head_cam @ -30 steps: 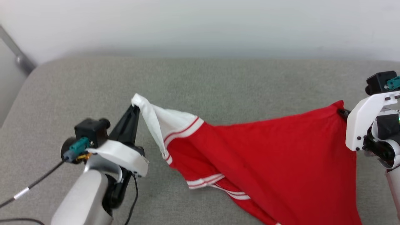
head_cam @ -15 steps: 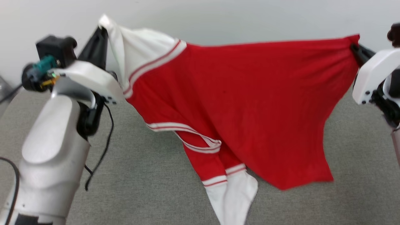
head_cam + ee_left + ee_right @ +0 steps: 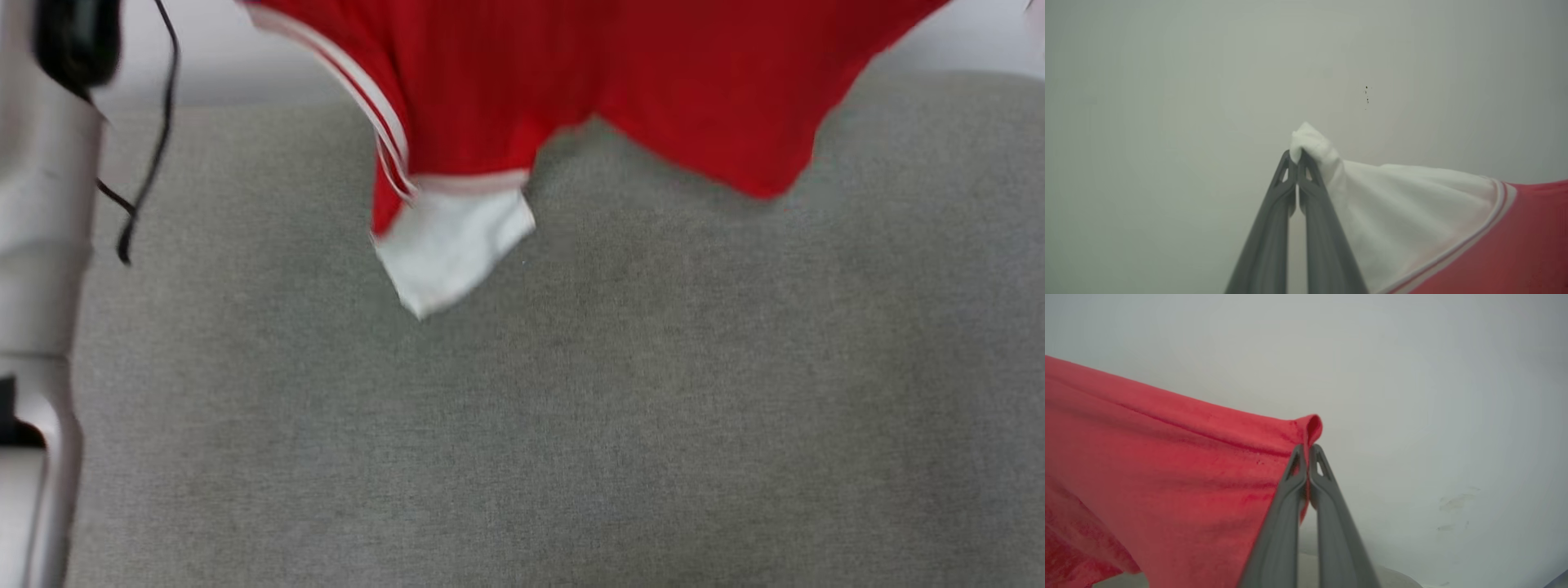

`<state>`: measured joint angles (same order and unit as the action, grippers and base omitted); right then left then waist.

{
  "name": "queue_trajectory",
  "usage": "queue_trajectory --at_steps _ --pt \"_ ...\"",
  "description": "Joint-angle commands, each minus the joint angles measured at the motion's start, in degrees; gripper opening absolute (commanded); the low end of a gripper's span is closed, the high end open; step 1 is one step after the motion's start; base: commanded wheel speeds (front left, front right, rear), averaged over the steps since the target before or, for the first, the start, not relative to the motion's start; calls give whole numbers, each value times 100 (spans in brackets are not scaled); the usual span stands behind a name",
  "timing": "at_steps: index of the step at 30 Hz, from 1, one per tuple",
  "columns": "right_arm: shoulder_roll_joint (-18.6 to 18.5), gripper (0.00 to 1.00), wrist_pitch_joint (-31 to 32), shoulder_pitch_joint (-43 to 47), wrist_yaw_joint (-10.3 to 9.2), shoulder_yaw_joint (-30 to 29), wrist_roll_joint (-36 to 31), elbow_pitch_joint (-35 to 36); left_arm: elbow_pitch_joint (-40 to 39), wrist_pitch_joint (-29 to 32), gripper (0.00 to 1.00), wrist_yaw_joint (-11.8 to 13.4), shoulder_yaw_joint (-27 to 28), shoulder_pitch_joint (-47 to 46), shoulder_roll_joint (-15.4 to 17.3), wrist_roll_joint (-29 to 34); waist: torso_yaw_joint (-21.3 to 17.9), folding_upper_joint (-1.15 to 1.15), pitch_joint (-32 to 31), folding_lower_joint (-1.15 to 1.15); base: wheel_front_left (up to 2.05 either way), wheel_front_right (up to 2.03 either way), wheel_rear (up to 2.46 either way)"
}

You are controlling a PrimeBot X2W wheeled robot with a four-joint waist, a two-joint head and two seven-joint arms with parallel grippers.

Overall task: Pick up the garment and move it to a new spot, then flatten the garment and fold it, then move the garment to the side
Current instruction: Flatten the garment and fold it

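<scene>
Garment (image 3: pixel 669 73) aloft between left fingers (image 3: pixel 1267 237) and right fingers (image 3: pixel 1280 531), above the cushion (image 3: pixel 571 408); wall (image 3: pixel 1167 81) behind

The left claw (image 3: pixel 1297 157), its two dark fingers (image 3: pixel 1274 228) pressed together, pinches the bunched tip of a shirt (image 3: pixel 1531 249) by its white sleeve (image 3: pixel 1404 204). A tuft of white cloth pokes above the fingertips. The sleeve fans out to the right, meeting striped trim (image 3: pixel 1499 204) and red fabric at the lower right. Behind, a pale wall (image 3: pixel 1167 102) carries a few dark specks (image 3: pixel 1367 94)
</scene>
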<state>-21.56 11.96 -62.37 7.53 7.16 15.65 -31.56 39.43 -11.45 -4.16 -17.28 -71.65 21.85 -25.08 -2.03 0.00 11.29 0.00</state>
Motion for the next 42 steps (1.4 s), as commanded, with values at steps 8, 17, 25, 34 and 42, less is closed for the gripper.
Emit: queue_trajectory --at_steps 8,17,25,34,42 --pt "-28 0 -590 -1160 -8 -78 -102 -172 281 -135 0 -92 58 -1348 251 122 -68 0 1121 0 0 0 0" --pt "32 0 -1179 -2184 -8 235 65 -470 271 -146 0 -45 134 -2037 285 67 -70 0 2048 0 0 0 0" --pt "205 0 -1655 -2765 -7 605 69 -722 196 -184 0 81 135 -2089 191 32 -46 0 2629 0 0 0 0" --pt "462 0 -1679 -2797 -7 1082 127 -997 288 -249 0 217 138 -1668 -40 -108 -3 0 2988 0 0 0 0" --pt "539 0 -1742 -2436 -7 1444 362 -1327 587 -306 0 64 201 -1200 -123 -350 71 0 2983 0 0 0 0"
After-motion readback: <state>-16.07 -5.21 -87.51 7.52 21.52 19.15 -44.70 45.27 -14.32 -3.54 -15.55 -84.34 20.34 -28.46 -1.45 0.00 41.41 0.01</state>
